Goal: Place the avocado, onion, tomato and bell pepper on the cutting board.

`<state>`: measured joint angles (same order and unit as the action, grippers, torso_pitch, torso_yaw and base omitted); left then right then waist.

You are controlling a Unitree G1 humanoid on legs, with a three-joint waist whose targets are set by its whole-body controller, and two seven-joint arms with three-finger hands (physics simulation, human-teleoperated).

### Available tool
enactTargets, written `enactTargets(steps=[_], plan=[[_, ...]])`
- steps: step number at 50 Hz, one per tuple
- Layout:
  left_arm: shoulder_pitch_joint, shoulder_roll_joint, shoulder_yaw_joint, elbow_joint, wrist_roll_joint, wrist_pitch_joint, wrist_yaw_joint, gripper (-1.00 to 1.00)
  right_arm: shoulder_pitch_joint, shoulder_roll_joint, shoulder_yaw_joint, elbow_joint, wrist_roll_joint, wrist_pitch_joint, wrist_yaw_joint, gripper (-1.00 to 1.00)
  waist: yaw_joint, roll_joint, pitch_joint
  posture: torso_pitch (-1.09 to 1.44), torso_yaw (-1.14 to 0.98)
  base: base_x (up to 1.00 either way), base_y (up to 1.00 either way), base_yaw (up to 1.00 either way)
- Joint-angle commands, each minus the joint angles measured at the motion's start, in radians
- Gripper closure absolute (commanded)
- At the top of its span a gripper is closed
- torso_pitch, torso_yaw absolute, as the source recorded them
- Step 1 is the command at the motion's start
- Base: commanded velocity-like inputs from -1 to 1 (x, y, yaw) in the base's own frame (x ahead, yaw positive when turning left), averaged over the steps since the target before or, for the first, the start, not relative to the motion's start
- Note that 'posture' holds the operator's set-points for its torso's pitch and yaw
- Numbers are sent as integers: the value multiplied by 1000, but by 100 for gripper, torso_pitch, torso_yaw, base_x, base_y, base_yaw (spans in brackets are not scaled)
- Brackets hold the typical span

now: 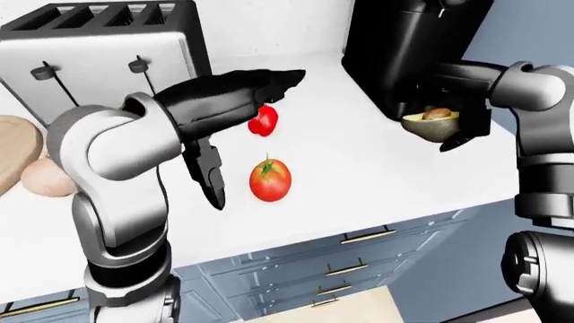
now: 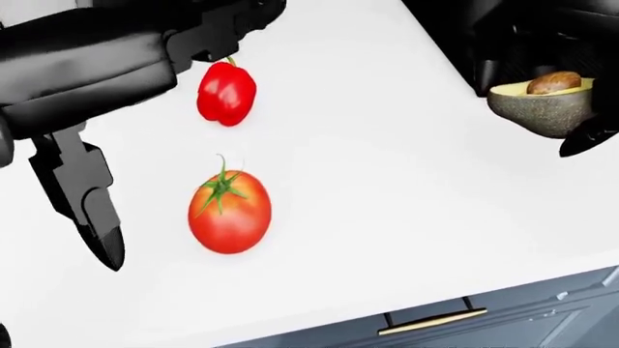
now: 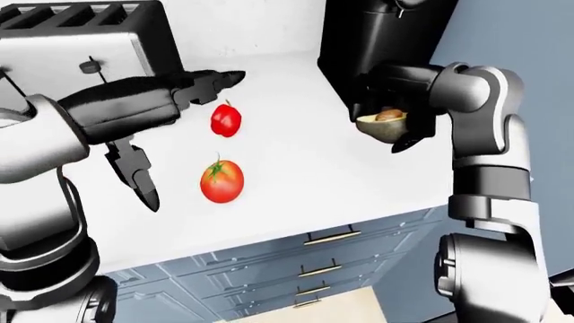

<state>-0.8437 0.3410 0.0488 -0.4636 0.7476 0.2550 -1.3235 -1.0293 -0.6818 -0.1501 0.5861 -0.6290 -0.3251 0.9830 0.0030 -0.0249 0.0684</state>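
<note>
A red tomato (image 2: 229, 212) lies on the white counter (image 2: 387, 188), with a red bell pepper (image 2: 226, 92) above it in the head view. My left hand (image 2: 194, 134) hovers open to the left of the tomato. Its thumb (image 2: 96, 217) points down just left of the tomato and its other fingers (image 2: 232, 22) reach past the pepper. My right hand (image 1: 457, 128) is shut on the avocado half (image 2: 542, 101), pit up, held at the right beside the black machine. At the left edge of the left-eye view a pale onion (image 1: 45, 176) sits by the wooden cutting board (image 1: 13, 151).
A silver toaster (image 1: 108, 47) stands at the top left of the counter. A black coffee machine (image 1: 404, 47) stands at the top right. Grey-blue drawers (image 1: 359, 256) with brass handles run under the counter's near edge.
</note>
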Motion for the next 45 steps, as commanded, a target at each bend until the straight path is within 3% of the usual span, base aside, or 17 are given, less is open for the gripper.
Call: enactTargets(steps=[1, 13, 30, 38, 45], plan=[[-51, -7, 9, -27, 17, -7, -4, -100, -50, -20, -22, -34, 11, -13, -32, 100, 0, -5, -35, 0, 0, 0, 0, 0], [-60, -55, -27, -59, 71, -110, -76, -100, -42, -25, -27, -41, 13, -11, -29, 100, 4, -14, -30, 0, 0, 0, 0, 0], [-111, -137, -63, -37, 150, -128, -224, -100, -52, -35, -30, -43, 23, -10, -17, 100, 8, -23, -28, 0, 0, 0, 0, 0], [-129, -175, -83, 10, 175, -162, -231, -100, -48, -40, -30, -31, 22, -19, -22, 100, 11, -29, -28, 0, 0, 0, 0, 0], [-83, -218, -107, 30, 209, -214, -224, -100, -39, -43, -33, -37, 26, -16, -18, 100, 12, -33, -28, 0, 0, 0, 0, 0]])
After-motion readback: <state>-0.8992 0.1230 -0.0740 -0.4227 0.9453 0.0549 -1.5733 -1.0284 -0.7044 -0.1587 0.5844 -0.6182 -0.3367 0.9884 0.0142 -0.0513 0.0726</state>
